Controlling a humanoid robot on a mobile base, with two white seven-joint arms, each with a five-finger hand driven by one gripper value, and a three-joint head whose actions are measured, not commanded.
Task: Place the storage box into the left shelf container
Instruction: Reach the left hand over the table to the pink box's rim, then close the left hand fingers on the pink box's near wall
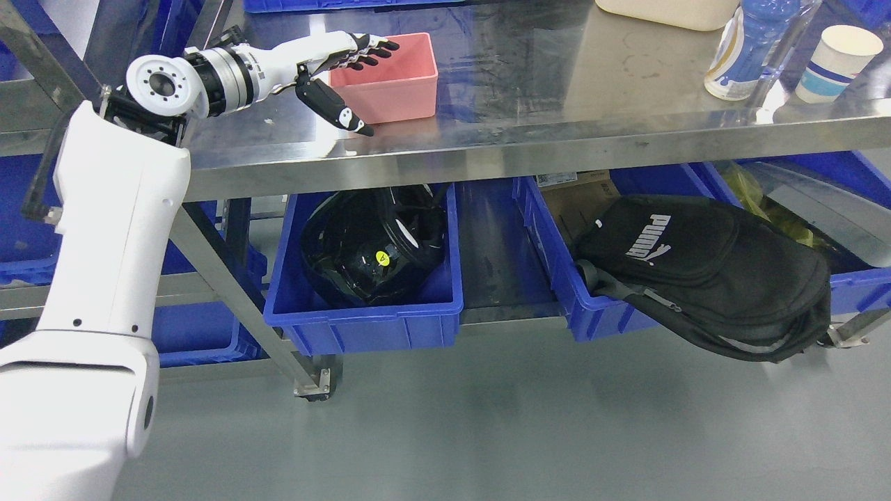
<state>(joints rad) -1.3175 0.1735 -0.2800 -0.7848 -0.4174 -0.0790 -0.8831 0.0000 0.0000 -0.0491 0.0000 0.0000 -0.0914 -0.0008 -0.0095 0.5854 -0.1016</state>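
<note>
A pink storage box [397,83] stands upright on the steel table top [557,104]. My left hand [358,76] reaches it from the left. Its fingers [372,50] lie over the box's near-left rim, and the thumb [337,108] hangs down outside the box's left front corner. The hand is spread around the corner, with no closed grasp showing. Below the table, a blue bin [365,327] at the left holds a black helmet [372,247]. My right arm is out of view.
A second blue bin [557,243] at the lower right holds a black bag [703,271] and a cardboard piece. A blue bottle [748,45], a paper cup [835,62] and a cream container [668,10] stand at the table's far right. More blue bins sit at the far left.
</note>
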